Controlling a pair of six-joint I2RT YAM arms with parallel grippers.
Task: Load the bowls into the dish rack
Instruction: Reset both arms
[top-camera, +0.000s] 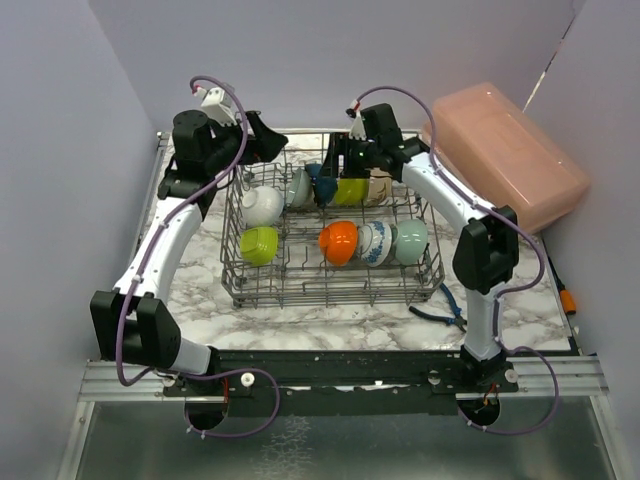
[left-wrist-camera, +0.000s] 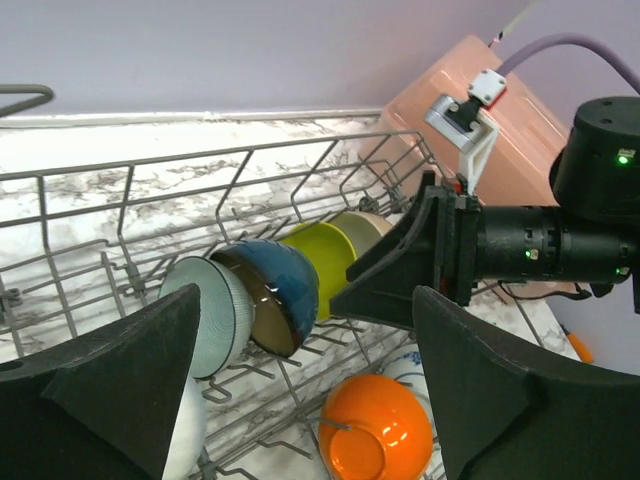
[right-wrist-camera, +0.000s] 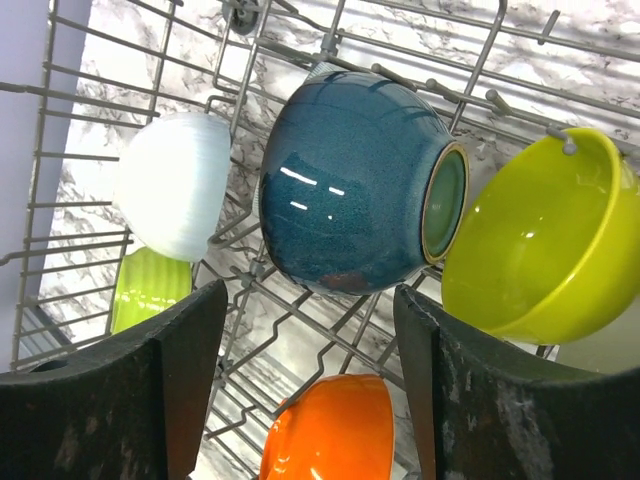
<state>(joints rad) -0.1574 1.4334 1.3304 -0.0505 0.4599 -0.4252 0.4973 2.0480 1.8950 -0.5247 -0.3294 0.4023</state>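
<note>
The grey wire dish rack (top-camera: 430, 285) holds several bowls standing on edge. Its front row has lime green (top-camera: 259, 244), orange (top-camera: 338, 241), blue-patterned (top-camera: 375, 243) and mint green (top-camera: 410, 241) bowls. A white one (top-camera: 262, 205) sits behind them on the left. Along the back stand a pale ribbed bowl (left-wrist-camera: 205, 315), a dark teal bowl (right-wrist-camera: 350, 185), a yellow-green bowl (right-wrist-camera: 535, 240) and a beige bowl (top-camera: 378, 188). My left gripper (left-wrist-camera: 310, 400) hovers open at the rack's back left corner, holding nothing. My right gripper (right-wrist-camera: 310, 400) stands open just above the dark teal bowl, apart from it.
A pink translucent box (top-camera: 505, 155) leans at the back right, close to the right arm. Blue-handled pliers (top-camera: 440, 312) lie on the marble table by the rack's front right corner. Walls close in on three sides.
</note>
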